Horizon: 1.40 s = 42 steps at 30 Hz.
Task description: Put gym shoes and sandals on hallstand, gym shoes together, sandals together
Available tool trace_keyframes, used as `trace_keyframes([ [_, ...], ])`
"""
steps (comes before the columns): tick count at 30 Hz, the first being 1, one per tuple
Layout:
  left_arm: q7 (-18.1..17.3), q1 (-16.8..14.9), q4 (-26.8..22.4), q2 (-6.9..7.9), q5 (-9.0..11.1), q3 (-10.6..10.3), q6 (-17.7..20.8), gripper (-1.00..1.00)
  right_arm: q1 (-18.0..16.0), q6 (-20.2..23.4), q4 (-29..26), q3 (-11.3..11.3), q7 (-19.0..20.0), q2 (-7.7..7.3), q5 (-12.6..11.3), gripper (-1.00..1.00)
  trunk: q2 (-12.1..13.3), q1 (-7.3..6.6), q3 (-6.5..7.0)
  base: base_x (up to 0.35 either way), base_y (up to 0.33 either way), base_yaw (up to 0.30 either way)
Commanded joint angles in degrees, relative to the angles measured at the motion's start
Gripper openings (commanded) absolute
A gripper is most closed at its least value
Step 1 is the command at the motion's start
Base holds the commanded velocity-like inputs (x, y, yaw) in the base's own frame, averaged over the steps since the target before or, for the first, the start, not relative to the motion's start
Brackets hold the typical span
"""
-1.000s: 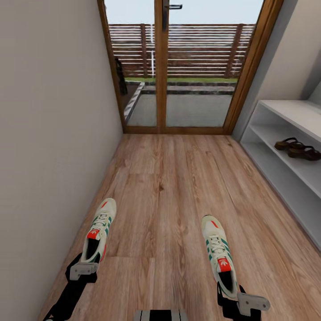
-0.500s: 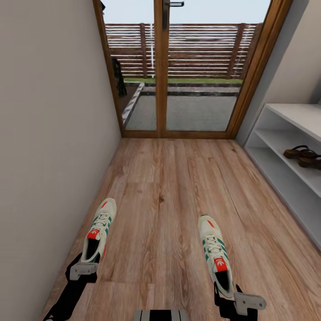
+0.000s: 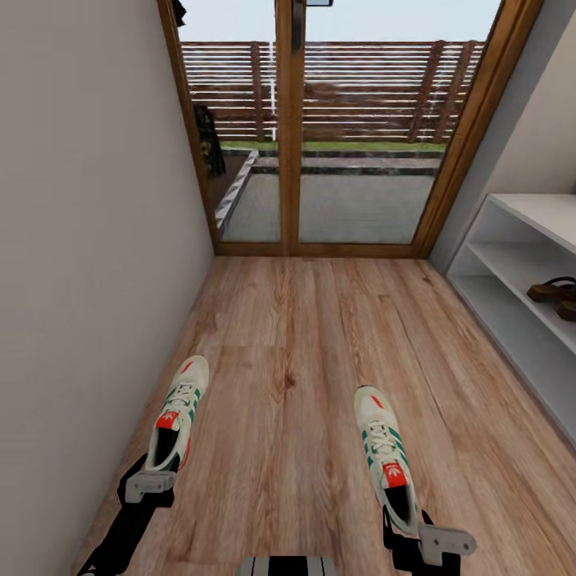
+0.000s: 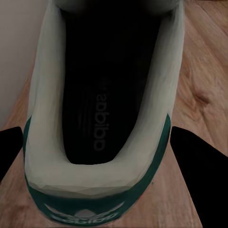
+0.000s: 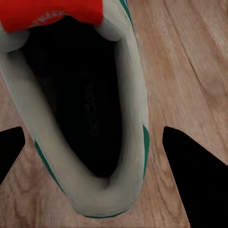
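Note:
Each gripper carries one white gym shoe with green stripes above the corridor floor (image 3: 304, 352). My left gripper (image 3: 158, 470) is shut on the heel of the left gym shoe (image 3: 178, 412), near the left wall. In the left wrist view its fingers (image 4: 194, 171) flank that shoe's heel (image 4: 97, 190). My right gripper (image 3: 406, 520) is shut on the heel of the right gym shoe (image 3: 382, 448); its fingers (image 5: 199, 180) sit on either side of the shoe (image 5: 128, 118). The two dark brown sandals (image 3: 554, 290) lie side by side on the middle tier of the white hallstand (image 3: 512, 260) at the right edge.
A plain wall (image 3: 88, 240) runs close along the left. A wood-framed glass door (image 3: 320, 144) closes the corridor's far end, with a fence outside. Open plank floor lies between me and the door.
The camera has moved forward: the floor slides toward me and the hallstand and sandals drift toward the right edge. Both gym shoes keep their places in the grippers.

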Motion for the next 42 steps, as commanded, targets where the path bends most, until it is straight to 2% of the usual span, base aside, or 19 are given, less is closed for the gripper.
trace_keyframes([
  [1, 0.0, 0.0, 0.0, 0.0, 0.0, 0.0, 0.0, -1.0, 0.0, 0.0, 0.0, 0.0, 0.0, 0.0, 0.0, -1.0, 0.0, 0.0, 0.0, 0.328, 0.0, 0.0],
  [24, 0.0, 0.0, 0.0, 0.0, 0.0, -0.1, 0.0, -1.0, 0.0, 0.0, 0.0, -0.1, 0.0, -0.07, 0.0, -1.0, 0.0, 0.0, 0.0, 0.328, 0.0, -0.005],
  [32, 0.0, 0.0, 0.0, 0.0, 0.0, -0.2, 0.0, -1.0, 0.0, 0.0, 0.0, -0.1, 0.0, -0.09, -0.1, -1.0, 0.0, 0.0, 0.0, 0.268, 0.0, -0.196],
  [42, 0.0, 0.0, 0.0, 0.0, 0.0, -0.2, -0.1, -1.0, 0.0, 0.0, 0.0, -0.1, 0.0, -0.09, -0.2, -1.0, 0.0, 0.0, 0.0, 0.073, 0.0, -0.268],
])
